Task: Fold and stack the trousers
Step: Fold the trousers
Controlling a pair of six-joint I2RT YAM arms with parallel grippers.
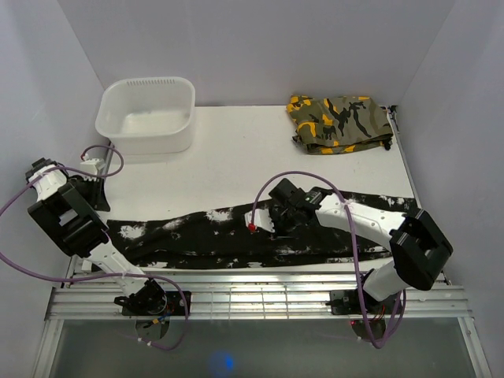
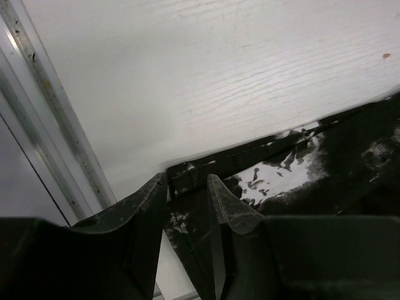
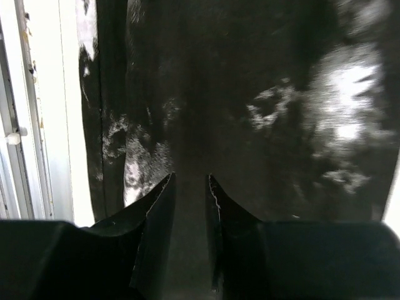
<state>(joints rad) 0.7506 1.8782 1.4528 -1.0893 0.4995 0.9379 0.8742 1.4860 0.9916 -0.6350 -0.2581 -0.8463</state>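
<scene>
The white tabletop (image 1: 236,153) carries everything. The trousers (image 1: 197,236) are the biggest thing on it: a long black band with white splotches, lying flat along the near part of the tabletop, just behind the metal rails (image 1: 260,293) where the arms are bolted. Their long axis runs left to right, from near the left arm almost to the right edge. The band is a little deeper at its right end than at its left. I cannot tell which end is the waist.

At the far left stands a white plastic tub (image 1: 146,116), well apart from the trousers. At the far right lies a folded olive camouflage garment (image 1: 339,122) with orange and black patches, also well apart from them.

The right hand (image 3: 190,178) is low over the middle of the trousers, pointing left along their length. Its fingers (image 3: 156,212) stand a narrow gap apart with dark cloth filling the view beneath. I cannot tell whether they pinch any of it.

The left hand (image 2: 187,178) is at the left end of the trousers, on the far corner. Its fingers are also only narrowly apart, and the hemmed corner runs into the gap between their tips. Whether the cloth is gripped cannot be told.
</scene>
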